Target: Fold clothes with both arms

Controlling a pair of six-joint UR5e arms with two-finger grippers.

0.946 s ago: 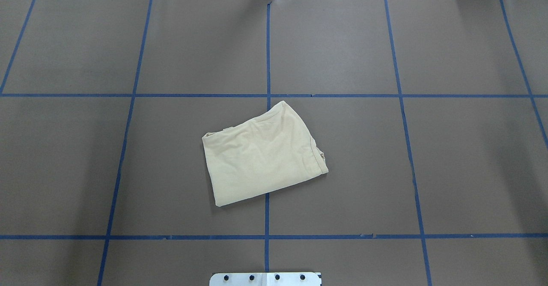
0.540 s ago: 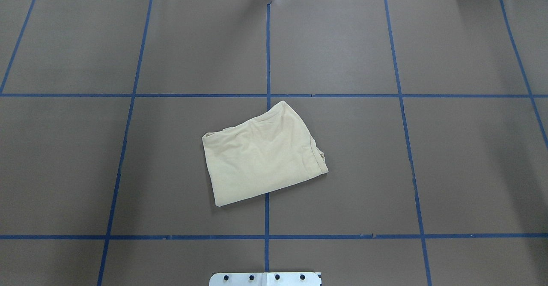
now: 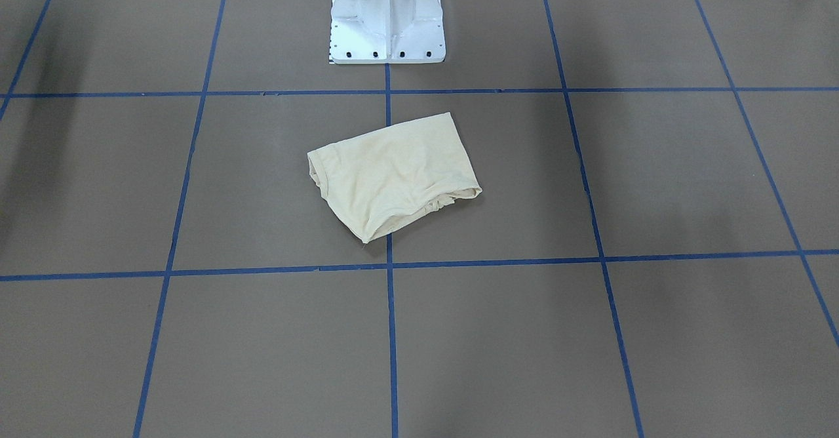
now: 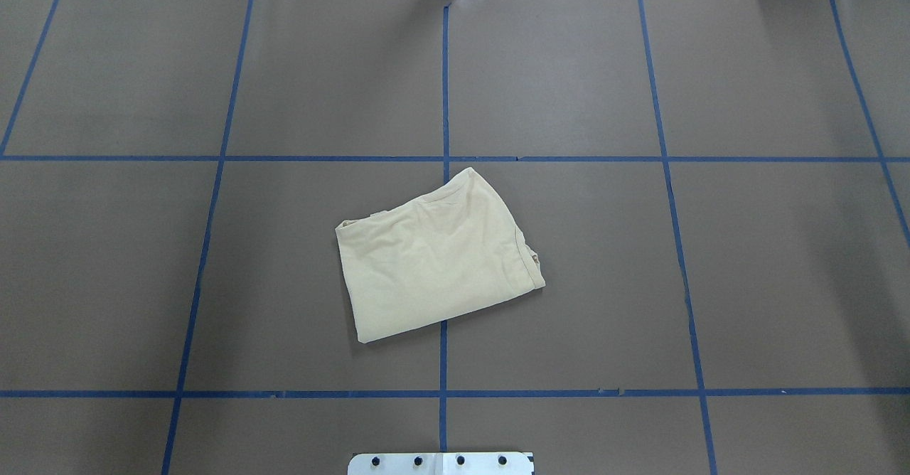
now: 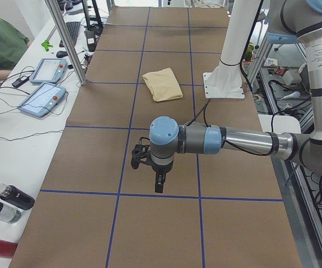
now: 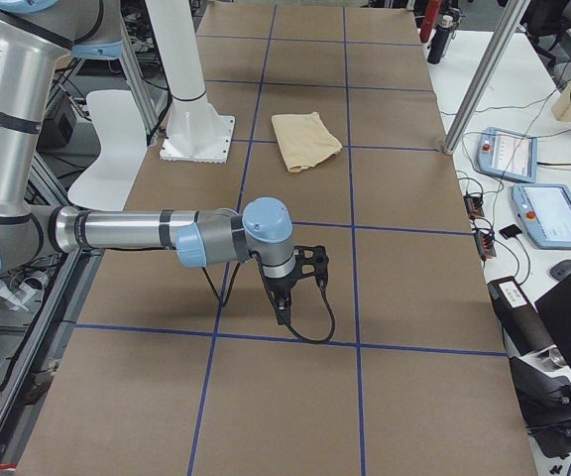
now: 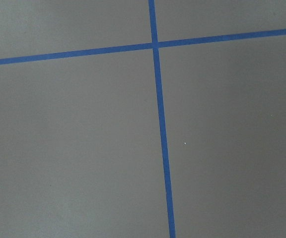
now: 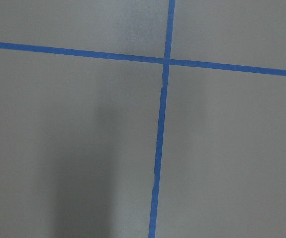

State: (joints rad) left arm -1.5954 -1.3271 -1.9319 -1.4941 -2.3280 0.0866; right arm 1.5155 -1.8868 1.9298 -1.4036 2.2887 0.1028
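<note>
Exterior left view, near to far: the left gripper [image 5: 159, 187] hangs point-down over bare table [image 5: 94, 162], well apart from the shirt [image 5: 162, 84]; whether its fingers stand wide or narrow cannot be told. Exterior right view: the right gripper [image 6: 284, 315] hangs likewise over the opposite end, finger state equally unreadable. Both wrist cameras show only brown covering and blue tape lines [image 7: 160, 139]. The shirt lies as a compact folded bundle near the table's middle, across the centre tape line and askew to the grid. Probable hazards: layers bunch loosely at its open edge [image 3: 452, 195], so a pinch taking only the top layer would likely peel the fold apart; unequal pulls from the two arms would twist it further; the black cable [image 6: 317, 322] looped below the right gripper might drag over cloth. Surroundings: bottles [image 5: 7, 204], control tablets [image 5: 42, 97], a metal pole [image 5: 66, 42] and a seated person [image 5: 1, 44] on the side bench, then the white pedestal [image 5: 228, 72] near the shirt; none lies between gripper and shirt
</note>
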